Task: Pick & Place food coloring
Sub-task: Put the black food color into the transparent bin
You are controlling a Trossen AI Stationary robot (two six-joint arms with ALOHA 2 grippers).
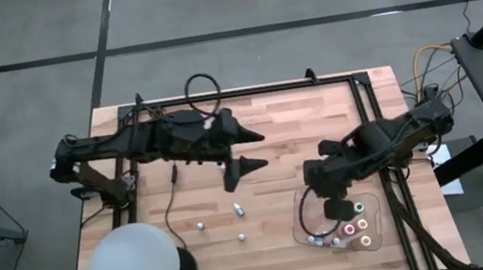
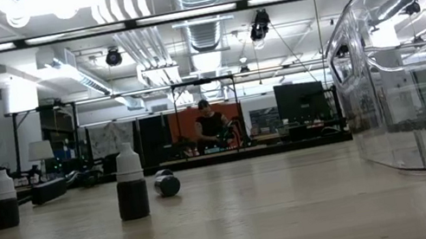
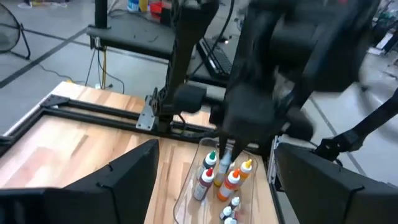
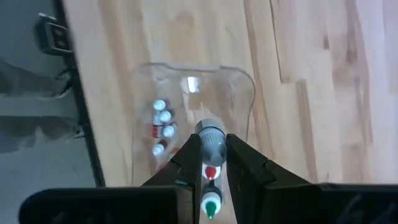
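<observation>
Several food coloring bottles with green, red and orange caps stand in a clear plastic tray at the table's right near corner. My right gripper hangs over the tray, pointing down, shut on one small pale greyish bottle. Loose bottles stay on the wood left of the tray: three upright and one lying on its side. My left gripper stands open above the table's middle, holding nothing. My right gripper pinches the small bottle by its sides between its two fingers. The fingers come from above, pointing down. The bottle is lifted clear over the tray's inside, above the red-capped and green-capped bottles.
A big white ball on a dark stand sits at the near left corner. Several loose bottles dot the wood between the ball and the tray. A black frame rail runs along the table's right and far edges. A person sits far back in the room.
</observation>
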